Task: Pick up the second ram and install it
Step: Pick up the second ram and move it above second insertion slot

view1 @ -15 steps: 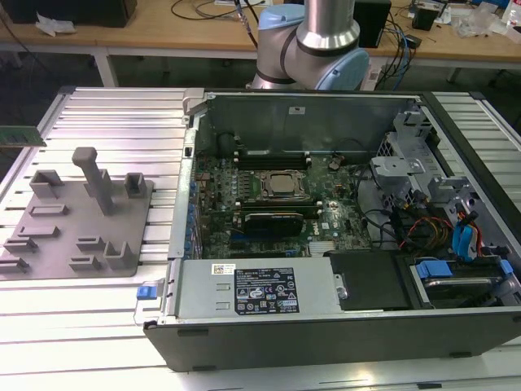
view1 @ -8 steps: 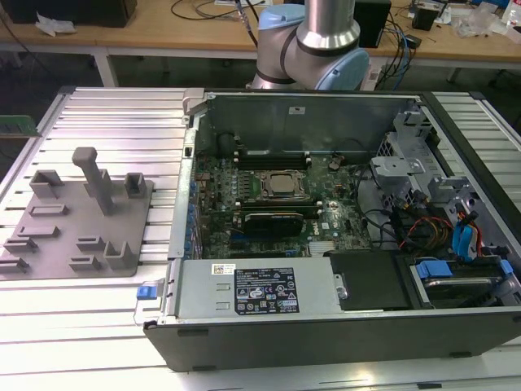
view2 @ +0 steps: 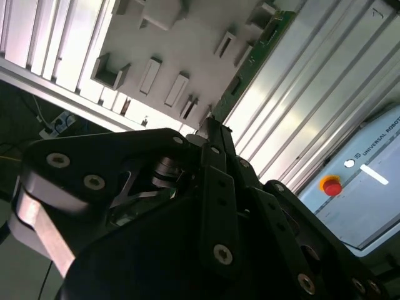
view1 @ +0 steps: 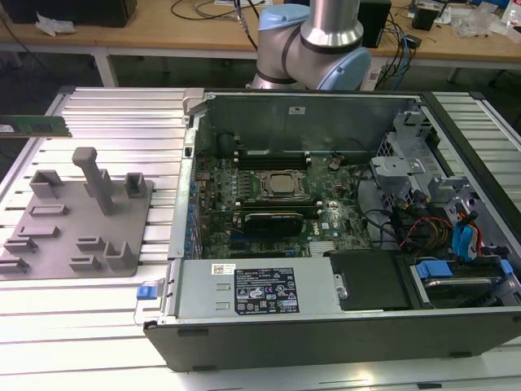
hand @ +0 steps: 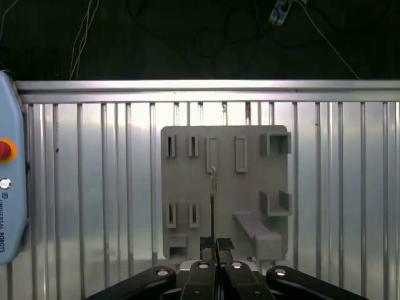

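The second ram, a narrow green stick, hangs in the air above the slatted table at the exterior view's far left, beyond the grey fixture tray. In the first wrist view I see it edge-on as a thin upright strip rising from my gripper, whose black fingers are shut on it near its middle. The second wrist view shows the green board running out from the gripper over the fixture tray.
An open computer case lies at the exterior view's right, with the motherboard and its silver processor inside. A teach pendant with a red button lies on the slatted table. The arm's base stands behind the case.
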Controlling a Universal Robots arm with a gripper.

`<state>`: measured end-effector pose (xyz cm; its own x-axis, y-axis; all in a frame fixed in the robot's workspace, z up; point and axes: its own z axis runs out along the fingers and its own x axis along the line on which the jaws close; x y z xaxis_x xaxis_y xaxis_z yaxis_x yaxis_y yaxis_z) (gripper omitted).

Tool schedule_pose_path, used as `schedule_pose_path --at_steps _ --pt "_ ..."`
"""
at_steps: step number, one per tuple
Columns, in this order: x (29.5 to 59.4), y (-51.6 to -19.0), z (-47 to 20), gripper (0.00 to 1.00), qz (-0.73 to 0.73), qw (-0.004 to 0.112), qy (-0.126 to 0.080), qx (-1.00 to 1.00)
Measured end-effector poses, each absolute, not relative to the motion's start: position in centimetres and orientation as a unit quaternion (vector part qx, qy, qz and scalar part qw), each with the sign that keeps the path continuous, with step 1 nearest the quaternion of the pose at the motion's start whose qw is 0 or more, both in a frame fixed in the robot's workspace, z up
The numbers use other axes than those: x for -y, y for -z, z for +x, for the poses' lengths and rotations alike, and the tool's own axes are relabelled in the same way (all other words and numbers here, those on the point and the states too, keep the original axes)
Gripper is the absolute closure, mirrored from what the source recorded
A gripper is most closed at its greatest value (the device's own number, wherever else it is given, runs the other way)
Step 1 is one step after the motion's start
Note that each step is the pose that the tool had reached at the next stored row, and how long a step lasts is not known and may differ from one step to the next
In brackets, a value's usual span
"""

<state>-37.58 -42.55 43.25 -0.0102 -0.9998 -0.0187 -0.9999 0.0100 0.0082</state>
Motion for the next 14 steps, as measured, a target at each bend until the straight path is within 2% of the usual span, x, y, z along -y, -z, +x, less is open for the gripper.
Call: schedule_pose_path --at_steps 14 --pt "42.5 -43.2 -28.0 0.91 -0.703 0.004 -0.01 -0.711"
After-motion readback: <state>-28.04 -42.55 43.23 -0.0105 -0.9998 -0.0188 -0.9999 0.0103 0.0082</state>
